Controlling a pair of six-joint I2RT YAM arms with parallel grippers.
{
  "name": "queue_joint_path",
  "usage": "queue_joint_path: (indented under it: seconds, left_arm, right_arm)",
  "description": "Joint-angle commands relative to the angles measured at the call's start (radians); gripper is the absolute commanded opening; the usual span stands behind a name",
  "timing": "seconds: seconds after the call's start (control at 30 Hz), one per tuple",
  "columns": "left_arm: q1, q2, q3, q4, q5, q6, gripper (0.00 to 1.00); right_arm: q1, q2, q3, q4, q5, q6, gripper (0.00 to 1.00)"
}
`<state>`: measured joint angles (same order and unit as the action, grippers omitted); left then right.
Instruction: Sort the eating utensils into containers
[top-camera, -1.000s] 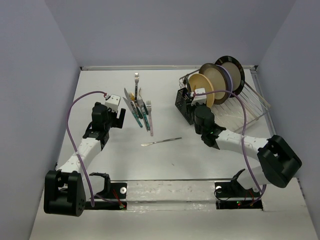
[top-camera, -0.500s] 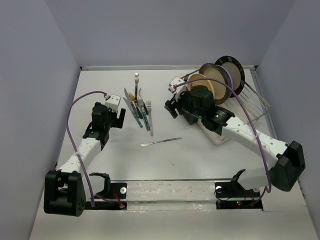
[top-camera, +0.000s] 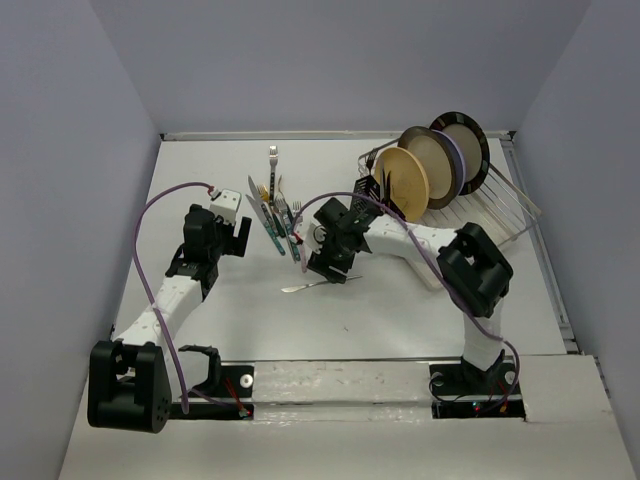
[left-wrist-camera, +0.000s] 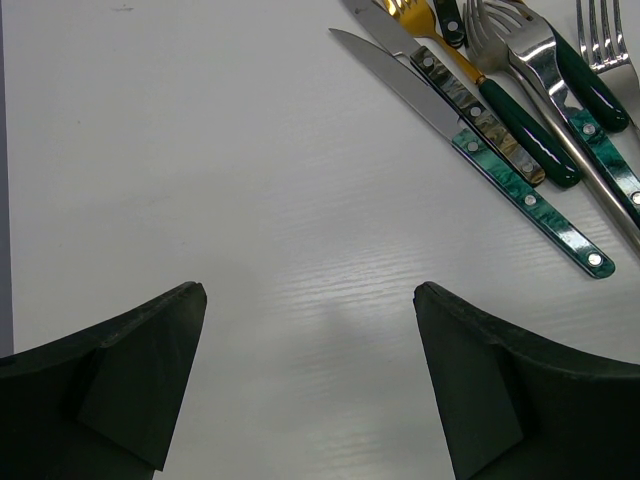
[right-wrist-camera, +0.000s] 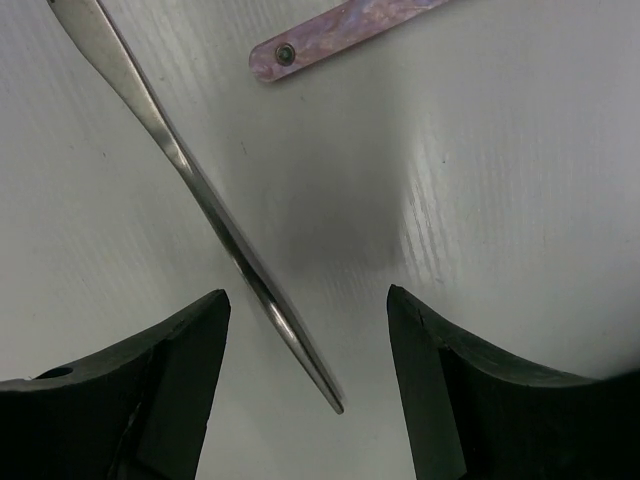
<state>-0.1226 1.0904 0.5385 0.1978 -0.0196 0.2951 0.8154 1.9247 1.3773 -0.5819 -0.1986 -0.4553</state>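
White table (top-camera: 400, 330), plain grey walls. My left claw (top-camera: 241, 234) hangs low over bare table at the left, fingers (left-wrist-camera: 120, 380) spread wide, gripping nothing. Just right of it is the utensil pile (top-camera: 278, 215): forks and knives lying side by side on the table, none in a container. In the left wrist view the green knife (left-wrist-camera: 530, 200) is the nearest piece, well clear of my fingers. Near of the pile one silver knife (top-camera: 322, 284) lies alone. My right claw (top-camera: 326, 268) is down over it, fingers (right-wrist-camera: 140, 390) wide apart with the thin end of the silver knife running between them. It's closer to one finger and I can't tell if they touch; nothing is gripped. A pink handle (right-wrist-camera: 340, 25) lies just beyond. Right of that is the black caddy (top-camera: 361, 187), partly hidden by my right arm, then the rack (top-camera: 505, 205) with plates (top-camera: 405, 180), far right.
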Motion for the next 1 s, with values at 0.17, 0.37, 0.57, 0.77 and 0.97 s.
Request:
queue_joint_path:
  seconds: [0.17, 0.37, 0.57, 0.77, 0.97]
  left_arm:
    - [0.005, -0.017, -0.003, 0.043, 0.0, 0.013, 0.99]
    - [0.005, -0.012, -0.002, 0.043, 0.0, 0.016, 0.99]
    - [0.005, -0.007, -0.003, 0.046, 0.0, 0.015, 0.99]
    - [0.005, -0.011, -0.003, 0.046, 0.0, 0.015, 0.99]
    - [0.005, -0.014, -0.005, 0.048, 0.001, 0.019, 0.99]
  right_arm:
    - [0.013, 0.095, 0.109, -0.075, 0.004, -0.019, 0.68]
    - [0.063, 0.111, 0.063, -0.076, 0.06, 0.003, 0.65]
    - [0.085, 0.126, 0.051, -0.073, 0.09, 0.02, 0.63]
    - [0.094, 0.172, 0.071, -0.07, 0.171, 0.049, 0.28]
    - [0.113, 0.171, 0.016, -0.024, 0.274, 0.109, 0.0]
